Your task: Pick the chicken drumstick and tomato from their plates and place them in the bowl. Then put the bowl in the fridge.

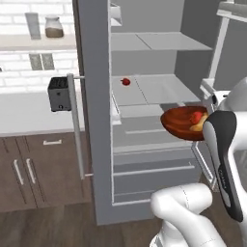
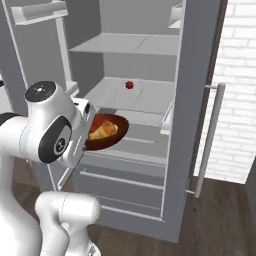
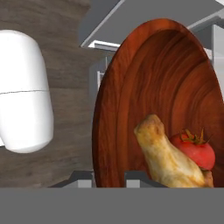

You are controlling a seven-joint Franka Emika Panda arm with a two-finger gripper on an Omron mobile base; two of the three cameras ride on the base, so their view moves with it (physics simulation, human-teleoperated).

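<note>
While my gripper (image 3: 109, 177) is pinched nearly shut on the rim of the bowl (image 3: 148, 87), I hold that bowl in the air in front of the open fridge (image 1: 144, 96), just before the shelf ledge at its middle height. In the hand view the two small dark tips sit at 6 o'clock, one on each side of the near rim. The bowl is wide, shallow and dark reddish-brown, with glossy curved grain sweeping across its inside. Lying in it near my grip, the chicken drumstick (image 3: 168, 159) is lumpy, tan-yellow and elongated, and the tomato (image 3: 197, 151) is round, smooth and bright red with a small green stem; the two touch, the tomato at 3 o'clock of the drumstick. Inside, the fridge is pale grey and flat-sided, with plain shelves stacked above and drawer fronts below. On the shelf beyond the bowl lies a small red round thing (image 1: 126, 81), toward 11 o'clock of the bowl in the left base view, well apart from it. Swung wide open, the grey door (image 1: 94, 111) carries a long vertical bar handle (image 1: 75, 125). Beyond it stand a white brick wall (image 1: 19, 62), a black toaster (image 1: 59, 93) on a pale counter (image 1: 24, 118) and brown cabinets (image 1: 43, 169). Dark wood planks make the floor (image 2: 220, 220).
</note>
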